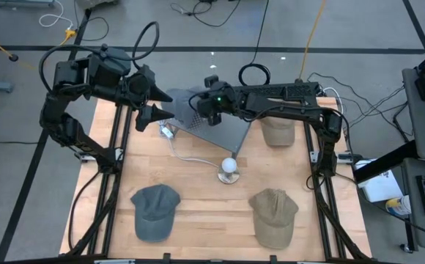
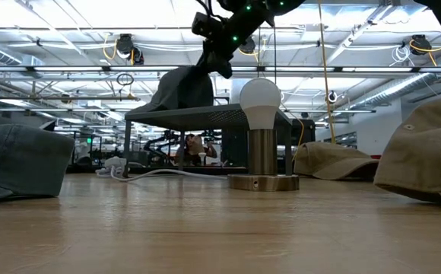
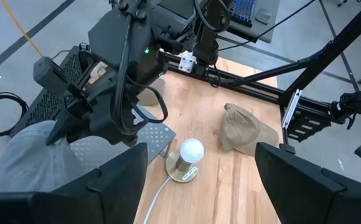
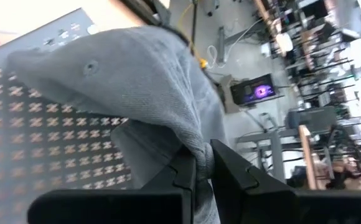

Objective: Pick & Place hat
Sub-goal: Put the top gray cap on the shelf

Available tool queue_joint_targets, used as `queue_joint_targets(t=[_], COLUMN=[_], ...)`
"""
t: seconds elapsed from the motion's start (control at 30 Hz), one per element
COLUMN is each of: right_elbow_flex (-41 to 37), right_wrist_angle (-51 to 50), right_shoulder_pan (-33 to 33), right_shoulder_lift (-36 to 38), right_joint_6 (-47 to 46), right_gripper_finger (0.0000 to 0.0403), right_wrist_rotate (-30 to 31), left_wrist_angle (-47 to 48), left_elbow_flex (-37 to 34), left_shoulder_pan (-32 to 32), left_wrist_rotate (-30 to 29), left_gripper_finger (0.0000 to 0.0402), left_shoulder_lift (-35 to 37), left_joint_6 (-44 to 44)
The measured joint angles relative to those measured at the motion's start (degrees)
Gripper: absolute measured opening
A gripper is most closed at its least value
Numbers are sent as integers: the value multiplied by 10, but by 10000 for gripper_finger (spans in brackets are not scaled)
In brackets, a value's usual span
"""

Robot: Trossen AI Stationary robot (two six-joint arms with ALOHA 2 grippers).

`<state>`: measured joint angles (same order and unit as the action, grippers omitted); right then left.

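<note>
1. The left pincer [image 1: 156, 103], its fingers spread apart and empty, is best kept hovering at the left edge of the perforated stand [image 1: 231, 132], clear of the fabric
2. The grey hat [image 4: 137, 93] is held over the stand, pinched at its edge by the right pincer [image 1: 207, 106], which is clamped on it; the crown is judged best settled fully on the stand before any release
3. The lamp [image 1: 229, 169] on the worktop [image 1: 205, 213] should be avoided
</note>
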<state>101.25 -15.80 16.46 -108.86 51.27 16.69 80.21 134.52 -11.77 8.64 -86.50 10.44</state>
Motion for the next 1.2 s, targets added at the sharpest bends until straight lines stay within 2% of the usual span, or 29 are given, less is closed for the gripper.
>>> queue_joint_targets(t=[0.4,0.73,0.97,1.2], right_elbow_flex=[0,0,0,0], right_wrist_angle=[-49,-70,-98,-108], right_shoulder_pan=[-7,-7,-7,-8], right_shoulder_lift=[0,36,41,38], right_joint_6=[-14,-11,-11,-11], right_gripper_finger=[19,19,62,61], right_wrist_rotate=[14,10,-14,-35], left_wrist_angle=[7,8,11,11], left_elbow_flex=[0,0,0,0], left_shoulder_pan=[1,2,2,2], left_wrist_rotate=[1,2,3,4], left_gripper_finger=[278,291,280,277], left_shoulder_lift=[-5,-13,-19,-17], left_joint_6=[2,4,6,13])
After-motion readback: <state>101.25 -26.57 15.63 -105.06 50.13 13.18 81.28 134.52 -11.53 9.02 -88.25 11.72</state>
